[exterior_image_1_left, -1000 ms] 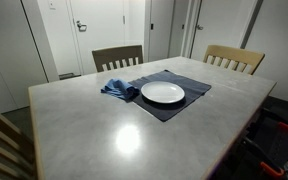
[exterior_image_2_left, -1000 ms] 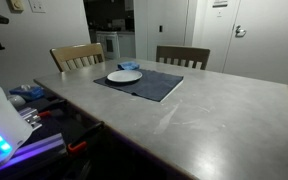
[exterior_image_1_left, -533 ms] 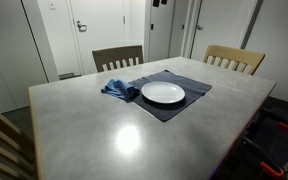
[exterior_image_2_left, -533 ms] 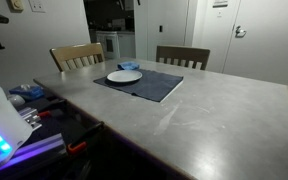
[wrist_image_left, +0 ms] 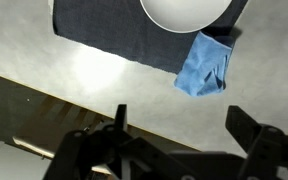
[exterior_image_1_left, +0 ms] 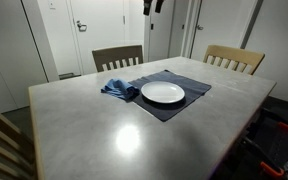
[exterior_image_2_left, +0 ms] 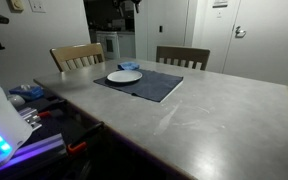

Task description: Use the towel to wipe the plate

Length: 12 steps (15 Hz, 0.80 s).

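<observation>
A white plate point(exterior_image_1_left: 163, 93) sits on a dark grey placemat point(exterior_image_1_left: 172, 107) on the table; it also shows in an exterior view point(exterior_image_2_left: 124, 76) and at the top of the wrist view point(wrist_image_left: 188, 12). A crumpled blue towel point(exterior_image_1_left: 119, 89) lies beside the plate, partly on the mat, seen too in the wrist view point(wrist_image_left: 202, 66). My gripper point(exterior_image_1_left: 152, 5) is high above the table at the top edge of both exterior views point(exterior_image_2_left: 131, 4). In the wrist view its fingers point(wrist_image_left: 184, 135) are spread wide and hold nothing.
The grey table point(exterior_image_1_left: 104, 130) has wooden chairs behind it point(exterior_image_1_left: 117, 57) point(exterior_image_1_left: 233, 58) and one at the near corner point(exterior_image_1_left: 2, 145). Doors and walls stand behind. A cluttered stand with cables point(exterior_image_2_left: 29, 100) is beside the table.
My gripper has come into view at the top edge of both exterior views, descending slightly. The plate and towel have not moved.
</observation>
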### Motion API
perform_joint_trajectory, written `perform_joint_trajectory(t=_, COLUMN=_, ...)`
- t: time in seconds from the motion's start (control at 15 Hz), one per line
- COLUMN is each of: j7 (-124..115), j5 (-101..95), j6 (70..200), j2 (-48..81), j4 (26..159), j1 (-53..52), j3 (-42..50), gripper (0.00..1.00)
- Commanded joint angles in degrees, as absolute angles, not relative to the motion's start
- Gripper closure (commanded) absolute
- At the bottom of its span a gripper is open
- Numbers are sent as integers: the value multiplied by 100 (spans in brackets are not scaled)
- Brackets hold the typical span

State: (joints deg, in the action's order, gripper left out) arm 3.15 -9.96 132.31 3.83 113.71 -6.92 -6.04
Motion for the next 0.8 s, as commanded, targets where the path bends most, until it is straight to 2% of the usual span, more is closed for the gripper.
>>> perform_joint_trajectory(t=0.0, j7=-158, j5=-1246, j6=13681, j2=1054, j4=11107, j1=-807, j3=-644, gripper=0)
perform_joint_trajectory(t=0.73, j7=-225, j5=-865, j6=13858, j2=2585, j4=10189, j1=-931, j3=-647, gripper=0)
